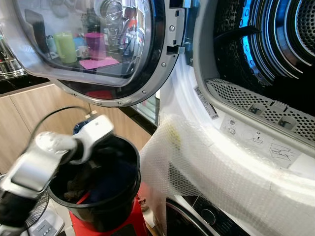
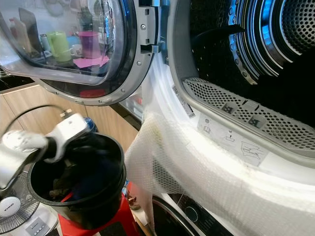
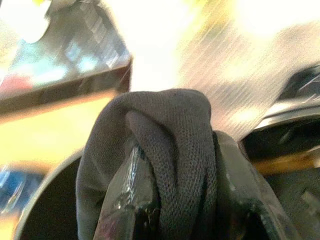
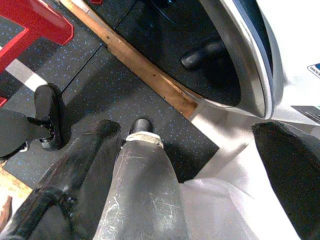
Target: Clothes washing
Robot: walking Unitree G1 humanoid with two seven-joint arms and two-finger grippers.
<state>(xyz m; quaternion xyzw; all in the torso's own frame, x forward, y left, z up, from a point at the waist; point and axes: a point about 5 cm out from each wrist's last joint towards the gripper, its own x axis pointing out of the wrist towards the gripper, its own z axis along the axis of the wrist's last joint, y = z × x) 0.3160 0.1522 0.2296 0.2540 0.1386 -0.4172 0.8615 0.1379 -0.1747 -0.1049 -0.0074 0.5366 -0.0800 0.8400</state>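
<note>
A black bucket [image 1: 106, 196] is seen in the lower left of the left eye view, standing on a red stool [image 1: 110, 227], with dark laundry inside it. The left arm is reached into the bucket from the lower left edge of the frame. In the left wrist view, the left end effector [image 3: 172, 200] is clenched on a dark grey knitted garment [image 3: 170, 150], which is draped over and between its black fingers [image 3: 125, 200] above the bucket's rim.

The open dryer drum [image 1: 275, 44] is seen in the upper right, with its perforated lint filter [image 1: 256, 103] along the lower lip. The round glass door [image 1: 93, 44] is swung open across the upper left. Bubble wrap [image 1: 197, 162] is hung over the machine's front at centre right.

In the right wrist view, the right end effector [image 4: 200, 165] is held released, its fingers well apart, above dark speckled floor [image 4: 90, 85] beside the wrapped machine.
</note>
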